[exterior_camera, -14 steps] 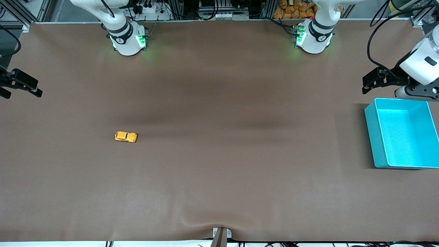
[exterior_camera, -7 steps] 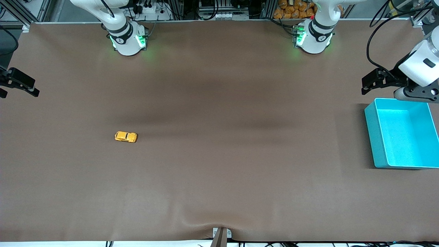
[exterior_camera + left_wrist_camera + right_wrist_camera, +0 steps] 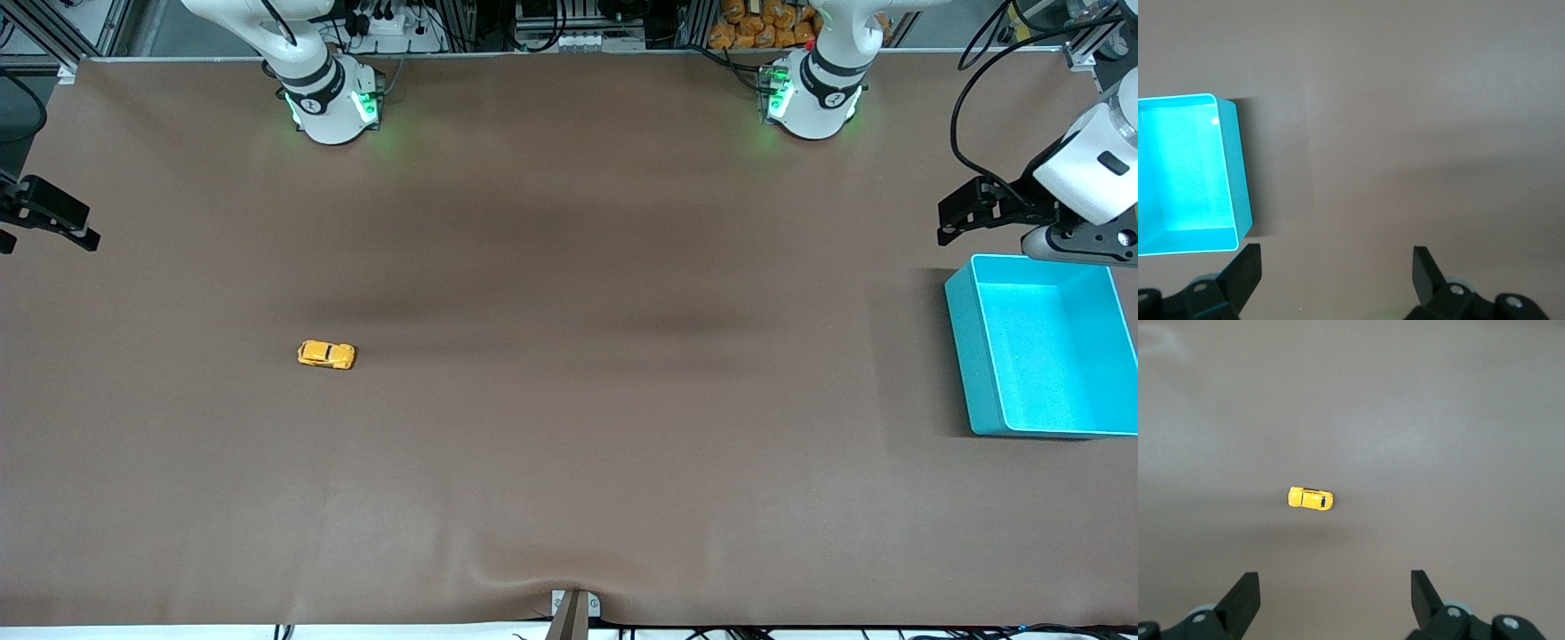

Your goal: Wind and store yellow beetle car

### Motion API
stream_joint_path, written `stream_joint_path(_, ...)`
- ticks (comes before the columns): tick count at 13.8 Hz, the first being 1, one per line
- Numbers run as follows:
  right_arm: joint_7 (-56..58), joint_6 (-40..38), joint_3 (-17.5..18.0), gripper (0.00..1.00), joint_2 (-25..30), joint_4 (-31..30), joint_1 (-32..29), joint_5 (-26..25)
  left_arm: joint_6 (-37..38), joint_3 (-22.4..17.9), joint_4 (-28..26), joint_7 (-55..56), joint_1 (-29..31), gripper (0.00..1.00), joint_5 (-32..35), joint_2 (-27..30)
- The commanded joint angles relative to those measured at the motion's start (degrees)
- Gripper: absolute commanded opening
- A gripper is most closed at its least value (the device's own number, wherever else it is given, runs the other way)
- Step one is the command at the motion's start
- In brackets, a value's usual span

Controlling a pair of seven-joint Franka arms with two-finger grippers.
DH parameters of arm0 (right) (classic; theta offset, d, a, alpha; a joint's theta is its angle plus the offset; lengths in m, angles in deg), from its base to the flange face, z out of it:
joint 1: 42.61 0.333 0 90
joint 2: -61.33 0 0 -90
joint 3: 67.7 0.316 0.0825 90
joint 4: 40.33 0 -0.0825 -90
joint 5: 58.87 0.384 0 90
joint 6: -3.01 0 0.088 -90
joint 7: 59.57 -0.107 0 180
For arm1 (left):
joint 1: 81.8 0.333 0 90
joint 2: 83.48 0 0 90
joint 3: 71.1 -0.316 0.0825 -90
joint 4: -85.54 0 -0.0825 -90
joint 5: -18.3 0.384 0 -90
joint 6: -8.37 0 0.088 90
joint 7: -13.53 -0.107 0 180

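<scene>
The yellow beetle car [image 3: 326,355] stands alone on the brown table, toward the right arm's end. It also shows in the right wrist view as a small yellow car [image 3: 1310,499], well apart from my open right gripper [image 3: 1334,577]. That right gripper [image 3: 49,242] hangs over the table's edge at the right arm's end, holding nothing. My left gripper [image 3: 942,224] is open and empty over the table just beside the turquoise bin [image 3: 973,356]. In the left wrist view the bin [image 3: 1235,167] lies off to one side of the open left gripper [image 3: 1337,250].
The turquoise bin is empty and sits at the left arm's end of the table. Both arm bases [image 3: 333,102] [image 3: 811,98] stand along the edge farthest from the front camera. Brown cloth covers the whole table between car and bin.
Neither gripper has really moved. The car has not moved.
</scene>
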Motion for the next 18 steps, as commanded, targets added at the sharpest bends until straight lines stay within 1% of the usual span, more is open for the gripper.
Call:
stream_joint_path(1, -0.84, -1.09, 0.65, 1.00, -0.57, 1.48, -0.86, -0.83, 0.52, 0.33, 0.90, 0.82, -0.01, 1.00, 0.91, -0.25)
stream_joint_path(12, -0.84, -1.80, 0.65, 1.00, -0.83, 1.30, -0.69, -0.91, 0.52, 0.24, 0.99, 0.74, 0.26, 1.00, 1.00, -0.16)
stream_joint_path(18, -0.58, -1.71, 0.57, 1.00, -0.83, 1.48, -1.65, -0.83, 0.52, -0.11, 1.16, 0.65, 0.52, 1.00, 1.00, 0.37)
